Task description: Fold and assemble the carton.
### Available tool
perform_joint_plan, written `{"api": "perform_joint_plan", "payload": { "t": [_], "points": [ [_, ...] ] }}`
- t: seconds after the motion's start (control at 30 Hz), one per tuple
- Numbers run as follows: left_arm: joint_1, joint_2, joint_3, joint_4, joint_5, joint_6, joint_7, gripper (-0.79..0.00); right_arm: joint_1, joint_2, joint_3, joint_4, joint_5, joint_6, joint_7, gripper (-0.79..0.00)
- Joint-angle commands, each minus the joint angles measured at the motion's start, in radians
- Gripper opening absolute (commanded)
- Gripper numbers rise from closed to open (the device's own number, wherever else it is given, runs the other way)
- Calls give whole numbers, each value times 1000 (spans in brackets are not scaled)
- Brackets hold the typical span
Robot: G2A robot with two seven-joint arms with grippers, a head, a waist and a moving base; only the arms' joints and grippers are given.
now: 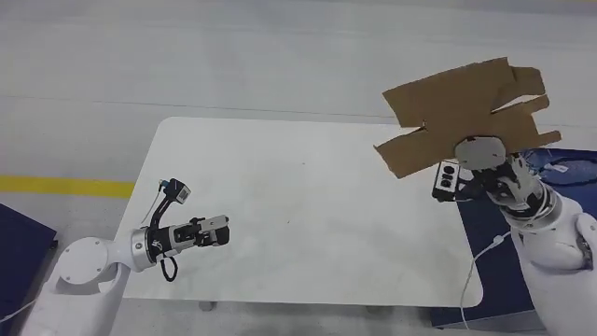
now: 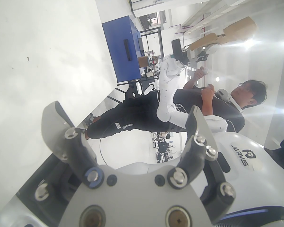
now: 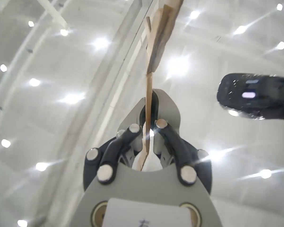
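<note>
At the left, the left gripper (image 1: 213,233) hangs over the near left part of the white table (image 1: 308,196). Its two fingers (image 2: 58,112) are spread wide with nothing between them. The table top stretches out to the right of it. A yellow line (image 1: 65,187) runs along the floor beyond the table's left edge. At the right, by the table's far right corner, the right gripper (image 3: 151,102) is pressed together on the carton (image 1: 466,112), pinching the brown sheet near its lower edge. The carton is a flat, unfolded piece of cardboard held up in the air off the table. Slits divide it into flaps along its right end. From the right wrist it shows edge-on, rising straight out from between the fingers.
</note>
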Motion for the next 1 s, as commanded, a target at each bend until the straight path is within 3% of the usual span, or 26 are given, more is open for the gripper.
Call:
{"api": "perform_joint_plan", "payload": {
  "t": [0.0, 0.13, 0.2, 0.33, 0.63, 0.97],
  "points": [
    [0, 0, 0, 0, 0, 0, 0, 0, -15, -14, 19, -38, -329, -122, 209, -785],
    [0, 0, 0, 0, 0, 0, 0, 0, -53, -27, -3, -54, -857, -441, 576, -785],
    [0, 0, 0, 0, 0, 0, 0, 0, -62, -31, -23, -34, -1009, -589, 698, -785],
    [0, 0, 0, 0, 0, 0, 0, 0, -63, -38, -39, -27, -1277, -905, 781, -785],
    [0, 0, 0, 0, 0, 0, 0, 0, -52, -66, -80, 35, -1603, -1535, 792, -785],
    [0, 0, 0, 0, 0, 0, 0, 0, -53, -70, -100, 46, -1599, -1560, 787, -785]
  ]
}}
